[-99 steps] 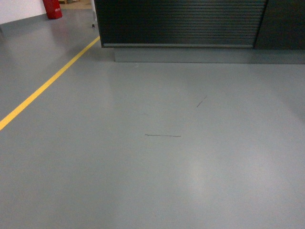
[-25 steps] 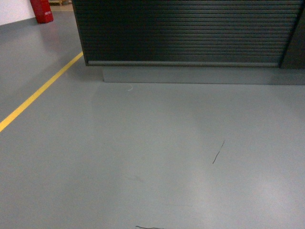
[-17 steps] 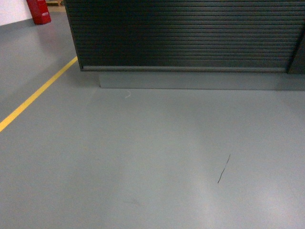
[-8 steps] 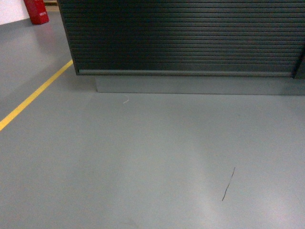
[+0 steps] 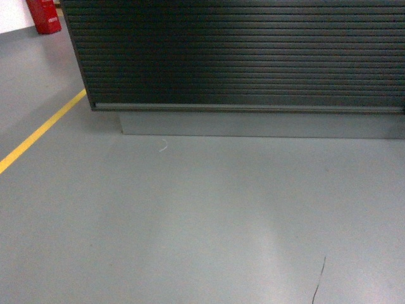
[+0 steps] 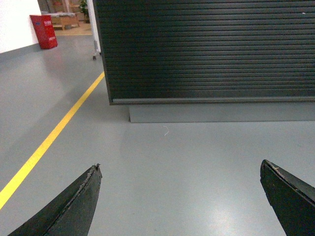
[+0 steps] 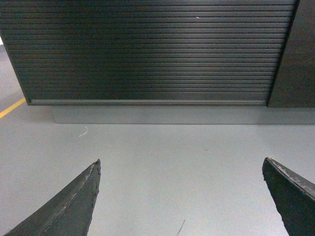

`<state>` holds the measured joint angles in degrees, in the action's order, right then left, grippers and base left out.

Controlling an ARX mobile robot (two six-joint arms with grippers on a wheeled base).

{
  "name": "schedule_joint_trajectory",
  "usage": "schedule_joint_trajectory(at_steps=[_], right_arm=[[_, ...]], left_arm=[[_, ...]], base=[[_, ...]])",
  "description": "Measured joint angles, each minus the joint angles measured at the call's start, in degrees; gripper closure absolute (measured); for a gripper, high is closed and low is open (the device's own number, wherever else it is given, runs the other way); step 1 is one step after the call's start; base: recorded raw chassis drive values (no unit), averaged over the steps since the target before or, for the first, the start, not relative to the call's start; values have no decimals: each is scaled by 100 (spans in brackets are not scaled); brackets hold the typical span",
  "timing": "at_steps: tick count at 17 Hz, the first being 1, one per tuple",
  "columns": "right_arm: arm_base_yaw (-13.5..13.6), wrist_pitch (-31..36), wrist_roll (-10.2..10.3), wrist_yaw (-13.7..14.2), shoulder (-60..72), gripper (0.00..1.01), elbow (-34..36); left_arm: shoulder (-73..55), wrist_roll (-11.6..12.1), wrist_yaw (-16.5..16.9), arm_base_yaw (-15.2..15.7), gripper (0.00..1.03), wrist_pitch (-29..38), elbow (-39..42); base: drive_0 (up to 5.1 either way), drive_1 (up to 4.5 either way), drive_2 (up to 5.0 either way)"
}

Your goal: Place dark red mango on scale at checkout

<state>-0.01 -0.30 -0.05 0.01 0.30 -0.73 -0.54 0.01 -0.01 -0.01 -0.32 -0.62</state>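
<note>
Head view, nearest first: bare grey floor [image 5: 190, 228] with a thin dark scratch [image 5: 318, 284] at the lower right and a small pale curl of debris [image 5: 163, 146] farther off, close to the foot of the desk. A yellow line [image 5: 38, 133] runs diagonally along the left side of the floor. Beyond stands the checkout [image 5: 240, 57] — its horizontally ribbed black front fills the upper part of the view, resting on a recessed grey plinth [image 5: 253, 124]. A red object [image 5: 43, 16] stands at the far upper left, beside a pale wall.

Neither arm shows in the head view. From the left wrist camera, the left pincer [image 6: 182, 196] is spread wide, its two dark fingertips at the lower corners with only floor between them; past them lie the yellow line [image 6: 54, 135], the debris curl [image 6: 166, 131] and the left corner of the ribbed front [image 6: 206, 49], with a red box [image 6: 44, 31] far off at the upper left. From the right wrist camera, the right pincer [image 7: 182, 196] is likewise spread wide and holds nothing; ahead lies the ribbed front [image 7: 147, 49], meeting a plain dark panel [image 7: 295, 54] at its right end.

No view shows the dark red mango or the scale — only the front of the desk is in sight, not its top.
</note>
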Motion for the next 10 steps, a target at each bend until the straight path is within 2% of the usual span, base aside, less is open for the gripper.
schedule_joint_trajectory(at_steps=[10], right_arm=[[0,-2,0,0,0,3,0]], left_arm=[[0,0,-2,0,5,-2,2]], base=[[0,306,-305]])
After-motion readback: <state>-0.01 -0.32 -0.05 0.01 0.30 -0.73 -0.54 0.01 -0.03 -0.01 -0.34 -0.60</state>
